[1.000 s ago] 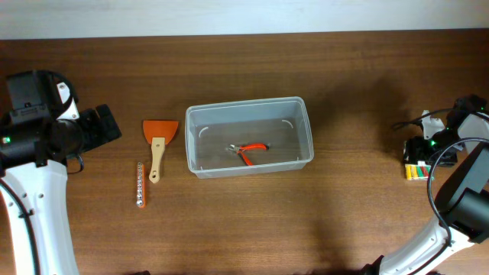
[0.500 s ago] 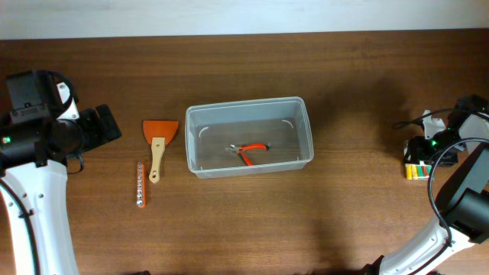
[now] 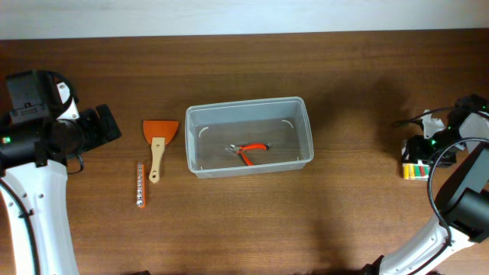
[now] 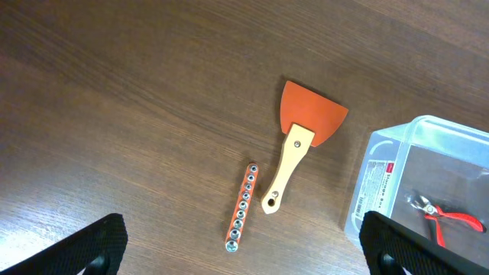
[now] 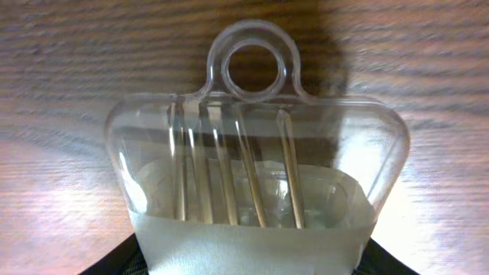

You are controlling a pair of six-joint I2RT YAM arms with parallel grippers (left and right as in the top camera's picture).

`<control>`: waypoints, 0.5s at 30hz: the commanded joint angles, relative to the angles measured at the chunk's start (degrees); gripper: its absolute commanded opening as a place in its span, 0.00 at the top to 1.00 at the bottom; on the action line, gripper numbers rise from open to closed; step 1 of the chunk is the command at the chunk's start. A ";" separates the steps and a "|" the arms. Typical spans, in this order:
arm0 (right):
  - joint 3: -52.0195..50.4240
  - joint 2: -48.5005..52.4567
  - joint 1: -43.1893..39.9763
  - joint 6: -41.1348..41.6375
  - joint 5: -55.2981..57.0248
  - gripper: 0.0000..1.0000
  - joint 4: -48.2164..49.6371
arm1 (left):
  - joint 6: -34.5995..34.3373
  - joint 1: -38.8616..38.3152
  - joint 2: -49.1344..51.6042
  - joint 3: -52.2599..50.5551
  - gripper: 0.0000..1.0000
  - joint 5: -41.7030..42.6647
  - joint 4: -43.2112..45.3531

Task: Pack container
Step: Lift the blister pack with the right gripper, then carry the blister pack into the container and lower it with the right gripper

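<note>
- Left gripper point(image 4: 241, 231): jaws stand wide apart, nothing between the fingers point(image 4: 95, 244); it hangs above the table point(image 3: 344, 221).
- Right gripper point(image 3: 417, 153): jaws stand narrow, one dark finger at each lower corner of a clear pack point(image 5: 256, 176). They appear to grip it, though the contact faces lie at the frame edge.
- Clear pack: hang-hole end points away from the right jaws; thin rods lie side by side inside.
- Container point(image 4: 428, 131): ahead and to the right of the left jaws, resting on the table, well apart from the right jaws.
- Orange-handled pliers point(image 3: 248, 150): inside the container, on its floor.
- Scraper point(image 4: 296, 149): straight ahead of the left jaws, orange blade farthest from them, just beside the container.
- Socket rail point(image 4: 241, 205): nearest the left jaws, beside the scraper handle, not touching it.
</note>
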 commanded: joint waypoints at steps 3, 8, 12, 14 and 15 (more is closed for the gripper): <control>7.26 -1.75 2.25 1.40 -2.19 0.96 -4.13 | 0.92 -0.22 0.28 0.11 0.01 0.55 0.07; 16.39 -4.83 6.45 2.32 -2.14 0.96 -9.73 | 0.92 -0.20 0.28 0.11 0.01 0.59 0.22; 25.29 -7.52 12.04 2.43 -3.04 0.96 -15.91 | 0.92 -0.22 0.28 0.11 0.01 0.57 0.24; 29.49 -9.22 16.24 2.38 -3.04 0.96 -18.75 | 0.92 -0.22 0.28 0.11 0.01 0.59 0.24; 31.78 -10.29 19.12 2.36 -3.04 0.96 -20.11 | 0.92 -0.22 0.28 0.11 0.01 0.61 0.24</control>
